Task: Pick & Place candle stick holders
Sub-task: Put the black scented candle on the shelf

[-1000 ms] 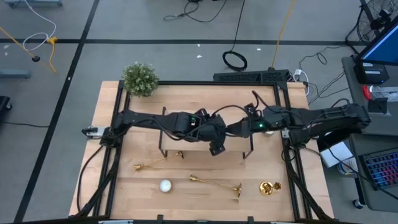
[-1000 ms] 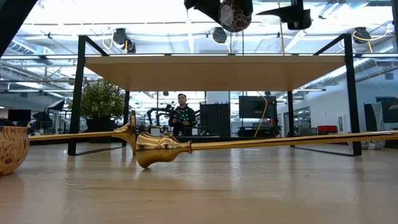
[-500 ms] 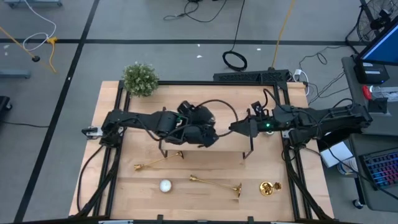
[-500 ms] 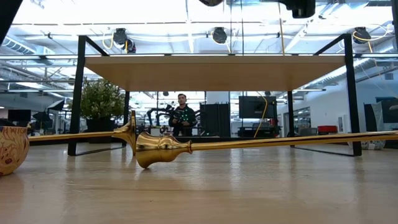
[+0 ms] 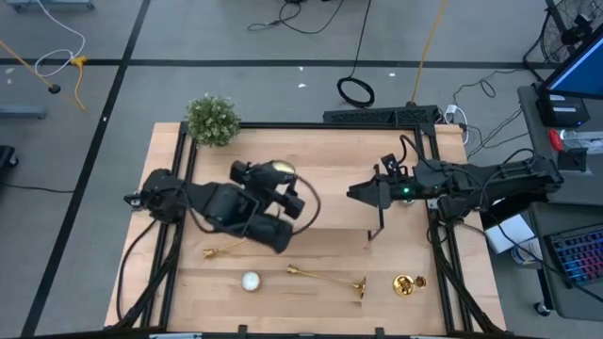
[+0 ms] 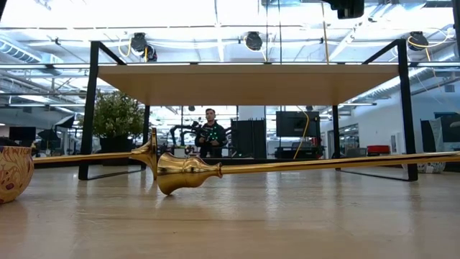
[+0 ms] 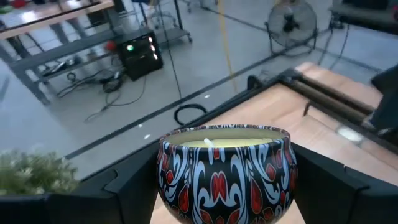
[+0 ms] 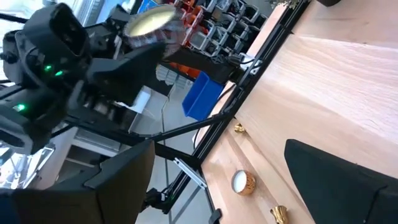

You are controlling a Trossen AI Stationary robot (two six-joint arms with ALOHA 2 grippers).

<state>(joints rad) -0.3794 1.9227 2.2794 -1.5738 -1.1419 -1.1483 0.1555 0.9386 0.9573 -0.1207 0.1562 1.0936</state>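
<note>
Two gold candle stick holders lie on their sides on the table near its front edge. One is in plain view; my left arm covers part of the other. In the low view the near holder's cup end rests on the wood. My left gripper hangs above the left end of the wooden shelf, shut on a patterned candle tin. My right gripper stands open over the shelf's right end and holds nothing. My left gripper pinches the tin's two opposite side walls between its fingers. The fingers come about level from the table's near left. The tin is upright, its wax top up, lifted clear of the shelf.
A small white candle sits near the front edge between the two holders. A gold piece lies at the front right. A potted plant stands at the far left corner. A black frame runs along the table's sides.
My left gripper has carried the tin from over the shelf's middle toward the table's left and far edges, rising out of the low view. It has rolled, so the tin now stands upright. The holders have not moved.
</note>
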